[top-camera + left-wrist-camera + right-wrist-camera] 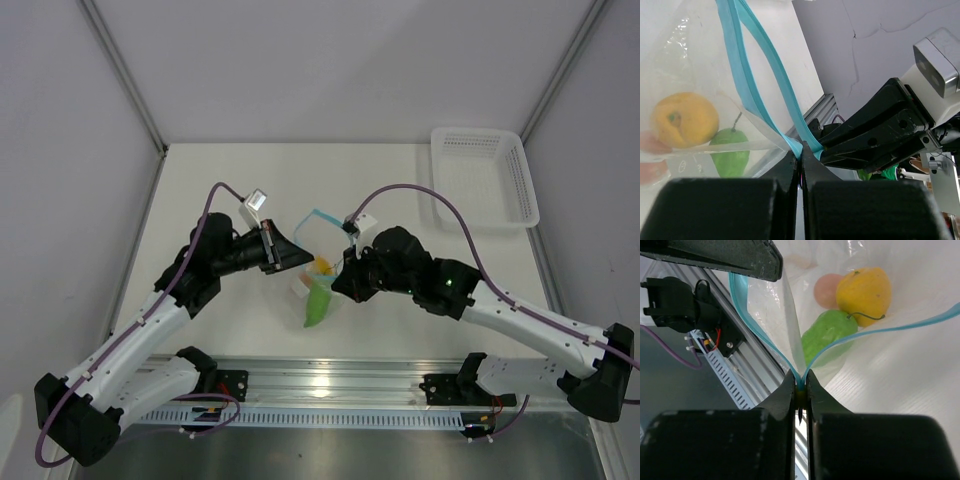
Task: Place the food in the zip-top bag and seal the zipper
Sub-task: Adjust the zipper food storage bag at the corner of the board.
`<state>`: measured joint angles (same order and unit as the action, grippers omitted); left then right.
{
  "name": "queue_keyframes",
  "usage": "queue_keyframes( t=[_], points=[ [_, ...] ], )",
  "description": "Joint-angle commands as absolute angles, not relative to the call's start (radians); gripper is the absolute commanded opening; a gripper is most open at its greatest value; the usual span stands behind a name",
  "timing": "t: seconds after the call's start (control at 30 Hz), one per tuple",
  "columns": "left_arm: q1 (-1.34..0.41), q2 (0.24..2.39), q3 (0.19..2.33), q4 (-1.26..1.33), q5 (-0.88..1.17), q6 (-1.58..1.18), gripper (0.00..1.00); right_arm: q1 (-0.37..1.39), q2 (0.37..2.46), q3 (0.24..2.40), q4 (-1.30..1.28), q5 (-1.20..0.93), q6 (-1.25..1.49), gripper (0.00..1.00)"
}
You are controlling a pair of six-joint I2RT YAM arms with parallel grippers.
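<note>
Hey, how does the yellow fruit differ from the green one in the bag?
The yellow fruit is round; the green fruit is oblong. The green fruit has a thin dark stem; the yellow fruit shows only a small dot. Both lie side by side inside the clear zip-top bag.

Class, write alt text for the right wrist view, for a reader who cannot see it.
The right gripper pinches the teal zipper of a clear zip-top bag, whose mouth gapes open. Inside lie an orange-yellow piece, a green piece and a pinkish piece.
</note>
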<state>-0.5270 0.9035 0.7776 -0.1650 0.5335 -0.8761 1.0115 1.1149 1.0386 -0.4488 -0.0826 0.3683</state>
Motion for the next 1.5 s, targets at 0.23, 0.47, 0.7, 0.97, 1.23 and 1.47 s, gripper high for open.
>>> queue_keyframes(
  t=[0.23, 0.47, 0.7, 0.97, 1.23, 1.47],
  points=[
    [-0.526, 0.881, 0.828, -0.213, 0.519, -0.758, 0.49, 1.006, 1.108, 1.190, -0.560, -0.005, 0.217, 0.00],
    [-0.528, 0.870, 0.968, -0.322, 0.555, -0.488, 0.86, 0.868, 1.101, 1.246, -0.689, -0.279, 0.091, 0.00],
    [-0.555, 0.828, 1.000, -0.232, 0.784, -0.302, 1.00, 0.831, 1.101, 1.295, -0.810, -0.587, -0.044, 0.00],
    [-0.667, 0.807, 0.977, -0.139, 0.879, -0.092, 0.99, 0.824, 1.100, 1.335, -0.900, -0.810, -0.086, 0.00],
    [-0.750, 0.879, 0.962, 0.032, 1.048, -0.063, 0.99, 0.827, 1.089, 1.356, -0.965, -0.940, -0.089, 0.00],
    [-0.827, 0.997, 0.989, 0.071, 1.114, -0.066, 1.00, 0.827, 1.062, 1.362, -0.974, -0.983, -0.075, 0.00]
  ],
)
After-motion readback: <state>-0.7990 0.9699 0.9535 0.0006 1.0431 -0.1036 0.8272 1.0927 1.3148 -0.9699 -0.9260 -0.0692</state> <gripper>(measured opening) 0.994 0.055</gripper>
